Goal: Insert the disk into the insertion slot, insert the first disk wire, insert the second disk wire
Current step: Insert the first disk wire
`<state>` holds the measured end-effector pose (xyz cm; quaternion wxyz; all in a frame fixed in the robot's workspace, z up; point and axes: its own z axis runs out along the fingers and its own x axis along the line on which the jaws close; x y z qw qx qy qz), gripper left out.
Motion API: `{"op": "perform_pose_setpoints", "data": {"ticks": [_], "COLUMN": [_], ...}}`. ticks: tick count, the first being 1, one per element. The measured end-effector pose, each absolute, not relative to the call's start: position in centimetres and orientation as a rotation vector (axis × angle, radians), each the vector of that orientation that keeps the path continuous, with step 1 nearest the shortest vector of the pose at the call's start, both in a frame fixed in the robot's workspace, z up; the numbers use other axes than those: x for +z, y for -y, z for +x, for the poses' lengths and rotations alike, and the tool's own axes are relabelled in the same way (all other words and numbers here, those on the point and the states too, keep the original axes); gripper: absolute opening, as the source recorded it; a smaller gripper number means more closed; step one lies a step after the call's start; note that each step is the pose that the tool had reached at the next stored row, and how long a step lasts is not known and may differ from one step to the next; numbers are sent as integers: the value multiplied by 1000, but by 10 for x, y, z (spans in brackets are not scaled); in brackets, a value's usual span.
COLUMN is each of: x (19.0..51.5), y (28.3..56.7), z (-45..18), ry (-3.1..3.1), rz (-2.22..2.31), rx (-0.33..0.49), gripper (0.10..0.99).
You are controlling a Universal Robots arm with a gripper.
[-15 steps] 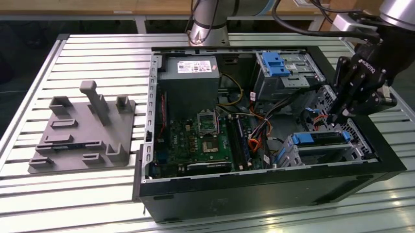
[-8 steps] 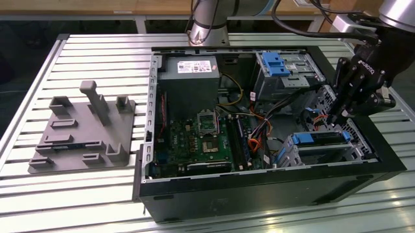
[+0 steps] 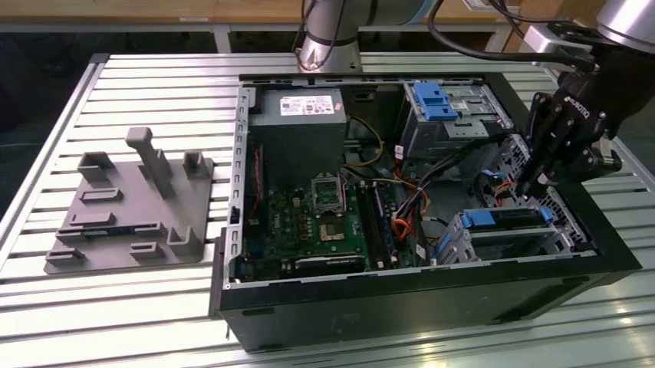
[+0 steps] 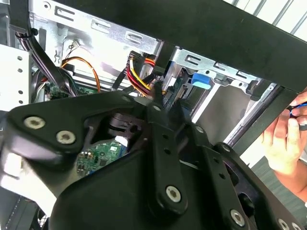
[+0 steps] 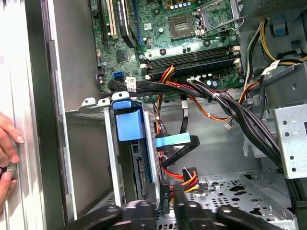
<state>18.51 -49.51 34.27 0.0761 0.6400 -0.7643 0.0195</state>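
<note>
The disk [image 3: 508,218], in its blue carrier, sits inside the insertion slot [image 3: 481,244], a silver cage at the case's corner on the exterior view's right. In the first wrist view the carrier's blue tab [image 5: 128,120] stands at the cage's mouth [image 5: 109,158]. My gripper [image 3: 527,188] reaches down into the case beside the cage. It is shut on a black connector [image 5: 166,191] with red, yellow and black wires [image 5: 184,176], held close to the disk's edge [image 5: 142,175]. A flat blue wire [image 5: 172,140] hangs loose just past it. The second wrist view shows the same red and yellow wires [image 4: 139,79] at my gripper [image 4: 157,96].
A person's hand [image 5: 7,143] [image 4: 283,139] holds a small object outside the case. A thick black cable bundle [image 5: 230,105] crosses above the cage. The taller bay with a blue latch [image 3: 440,103], the power supply [image 3: 307,103] and the motherboard [image 3: 327,222] occupy the case. A grey fixture plate [image 3: 133,207] lies outside.
</note>
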Motion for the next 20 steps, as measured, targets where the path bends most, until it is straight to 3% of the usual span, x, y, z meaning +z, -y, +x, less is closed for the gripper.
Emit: {"op": "perform_pose_setpoints", "data": {"ticks": [3,20], "x": [342,342], "y": [495,495], "z": [185,185], "ry": [2291,2222], "rz": [1918,1995], "rx": [57,62], "gripper": [173,165]}}
